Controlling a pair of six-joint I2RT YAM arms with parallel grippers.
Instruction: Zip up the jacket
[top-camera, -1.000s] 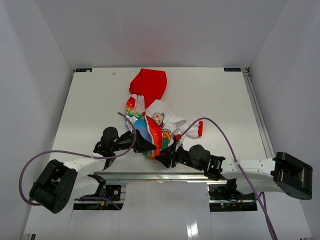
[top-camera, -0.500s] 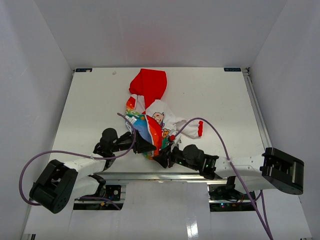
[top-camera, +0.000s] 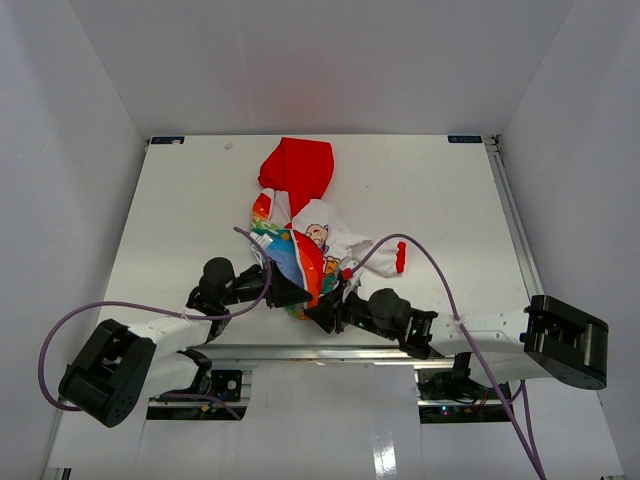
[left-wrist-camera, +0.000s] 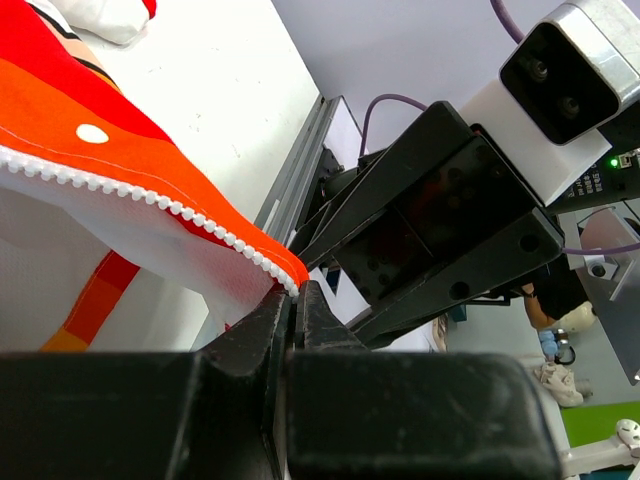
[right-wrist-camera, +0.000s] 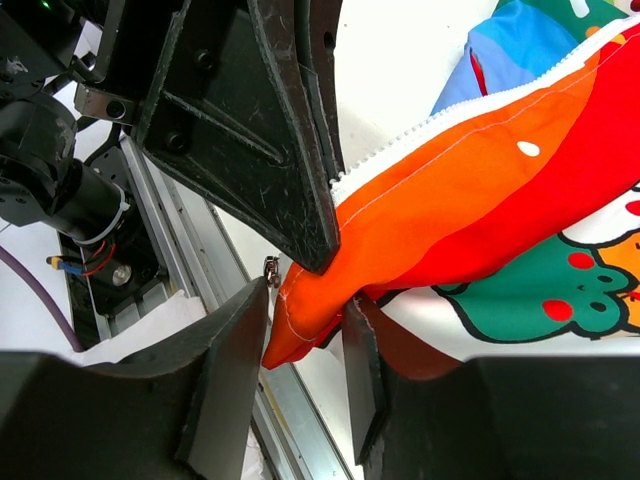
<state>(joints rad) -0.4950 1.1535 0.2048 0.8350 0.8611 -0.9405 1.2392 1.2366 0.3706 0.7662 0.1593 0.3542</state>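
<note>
The jacket (top-camera: 312, 232) lies crumpled mid-table, with its red hood (top-camera: 297, 168) at the far end and its rainbow hem (top-camera: 308, 272) toward me. My left gripper (top-camera: 298, 292) is shut on the bottom corner of the orange hem, right at the end of the white zipper teeth (left-wrist-camera: 130, 192). The left wrist view shows the closed tips (left-wrist-camera: 293, 300). My right gripper (top-camera: 322, 316) is open in the right wrist view (right-wrist-camera: 305, 305), its jaws on either side of the orange hem corner (right-wrist-camera: 300, 310). A small metal slider (right-wrist-camera: 270, 266) sits at its left fingertip.
The metal rail (top-camera: 300, 352) along the table's near edge runs just below both grippers. A red cuff (top-camera: 401, 258) lies to the right of the jacket. Purple cables (top-camera: 420, 245) loop over both arms. White walls enclose the table.
My right gripper has moved left and slightly forward to the hem corner beside the left gripper. The left gripper and the jacket have hardly moved.
</note>
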